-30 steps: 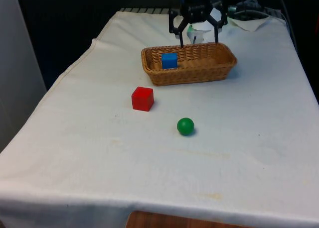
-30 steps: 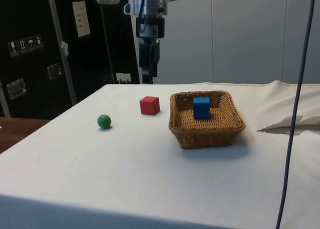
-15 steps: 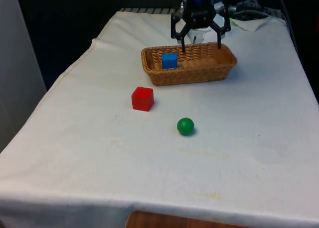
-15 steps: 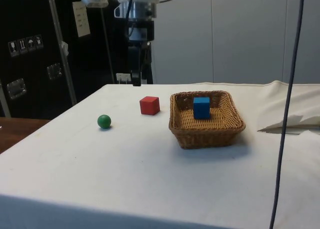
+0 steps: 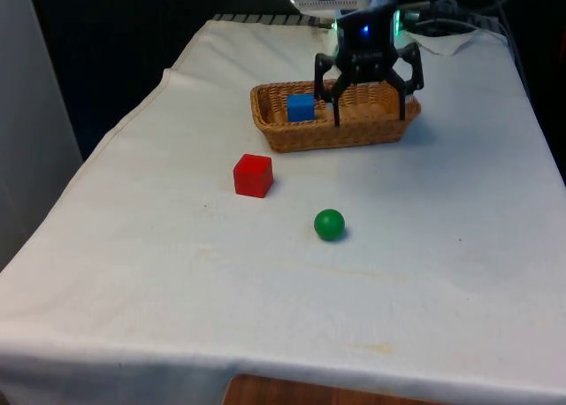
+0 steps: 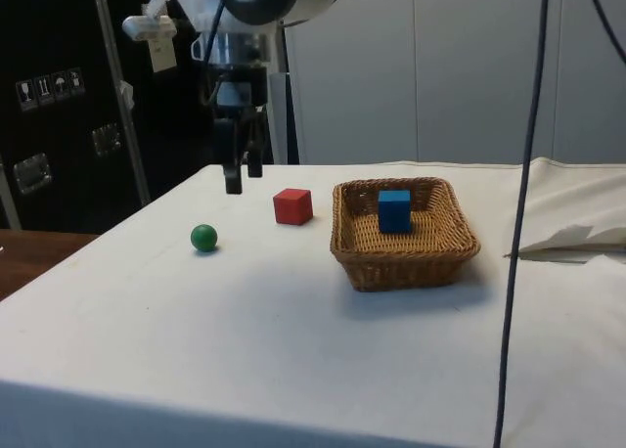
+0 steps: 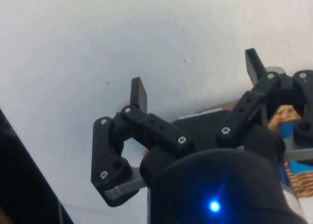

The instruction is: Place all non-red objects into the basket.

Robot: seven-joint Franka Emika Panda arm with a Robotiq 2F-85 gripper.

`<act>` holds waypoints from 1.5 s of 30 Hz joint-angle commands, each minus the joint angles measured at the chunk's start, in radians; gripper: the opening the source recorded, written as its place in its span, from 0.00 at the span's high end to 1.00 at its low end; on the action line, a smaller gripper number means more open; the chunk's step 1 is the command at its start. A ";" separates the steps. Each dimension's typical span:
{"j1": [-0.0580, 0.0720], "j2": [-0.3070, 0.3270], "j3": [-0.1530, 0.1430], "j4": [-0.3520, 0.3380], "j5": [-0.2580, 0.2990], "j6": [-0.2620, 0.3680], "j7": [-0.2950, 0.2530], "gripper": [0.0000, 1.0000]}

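A blue cube (image 5: 301,107) (image 6: 394,211) lies inside the wicker basket (image 5: 305,141) (image 6: 406,267) at the far side of the table. The red cube (image 5: 253,175) (image 6: 292,206) sits on the cloth in front of the basket. A green ball (image 5: 329,225) (image 6: 203,238) rests nearer the front edge. My gripper (image 5: 370,115) (image 6: 242,174) (image 7: 195,79) hangs open and empty in the air, past the basket's near side and above bare cloth. In the wrist view two black fingers stand out against the white cloth.
A rumpled fold of white cloth (image 5: 451,38) (image 6: 572,238) lies at the far end near the robot's base. A dark cable (image 6: 518,174) hangs down in the side view. The table's left edge (image 5: 115,135) drops off beside the red cube.
The gripper has moved further from the basket, towards the front of the table and lower. It stays open. The cubes and the ball have not moved.
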 commanded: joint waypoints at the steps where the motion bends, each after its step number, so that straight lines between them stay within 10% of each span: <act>1: 0.001 0.010 0.000 0.010 0.000 0.000 0.003 0.00; 24: 0.001 0.186 -0.051 0.209 -0.048 -0.013 0.022 0.00; 45: -0.024 0.391 -0.034 0.457 0.041 -0.043 -0.020 0.00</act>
